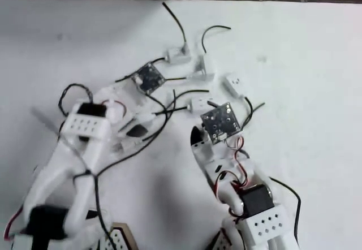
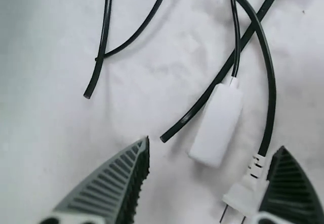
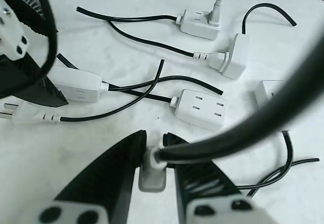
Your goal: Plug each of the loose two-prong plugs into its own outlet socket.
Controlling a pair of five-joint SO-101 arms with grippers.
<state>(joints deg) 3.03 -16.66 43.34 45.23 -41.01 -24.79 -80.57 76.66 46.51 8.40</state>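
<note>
A white two-prong plug on a black cord is pinched in the right pincer, just short of a free white outlet socket block on the white tabletop. Unanchored, that block could slide away if the prongs miss. The left pincer is spread beside a second loose plug; crossed cords may snag. Count: five blocks, two loose plugs.

On the white table, with the flat white plastic outlet socket as dial centre from above, a plugged white socket lies at 11 o'clock, a second plugged socket at 12, and a small square white socket at 2. At 9 a white oblong socket block lies between the left gripper's spread fingers, a loose white two-prong plug just beside it. At 6 the right gripper pinches a black-corded white plug.
</note>
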